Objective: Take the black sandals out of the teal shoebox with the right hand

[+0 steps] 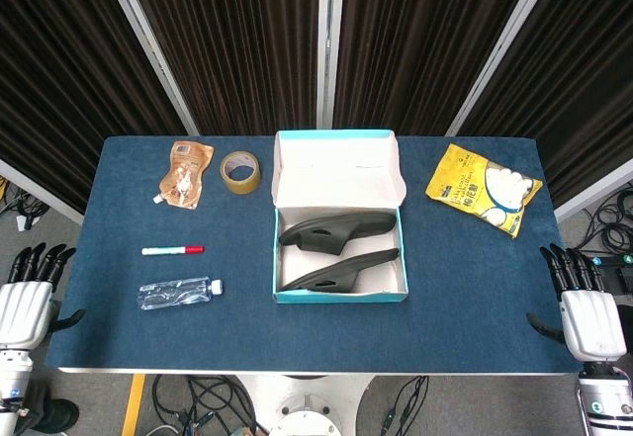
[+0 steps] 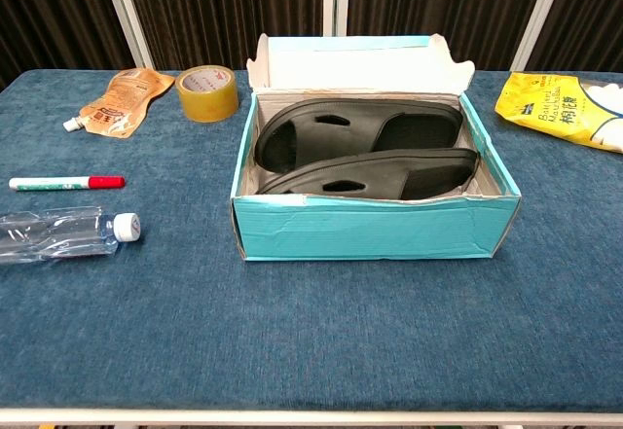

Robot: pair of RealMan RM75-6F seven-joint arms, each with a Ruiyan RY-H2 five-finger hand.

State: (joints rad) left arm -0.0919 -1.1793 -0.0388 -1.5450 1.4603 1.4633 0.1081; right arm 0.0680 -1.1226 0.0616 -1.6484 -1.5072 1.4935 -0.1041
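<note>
A teal shoebox (image 1: 339,297) (image 2: 375,229) stands open at the table's middle, its white lid flap (image 1: 338,169) folded back. Two black sandals lie inside it, one at the back (image 1: 336,230) (image 2: 355,127) and one nearer the front (image 1: 341,272) (image 2: 375,174). My right hand (image 1: 586,309) hangs off the table's right edge, well away from the box, fingers apart and holding nothing. My left hand (image 1: 28,298) hangs off the left edge, also holding nothing. Neither hand appears in the chest view.
Left of the box lie a brown pouch (image 1: 185,172) (image 2: 122,101), a tape roll (image 1: 239,172) (image 2: 207,91), a red-capped marker (image 1: 172,250) (image 2: 66,183) and a plastic bottle (image 1: 179,293) (image 2: 63,232). A yellow snack bag (image 1: 484,188) (image 2: 562,108) lies at the back right.
</note>
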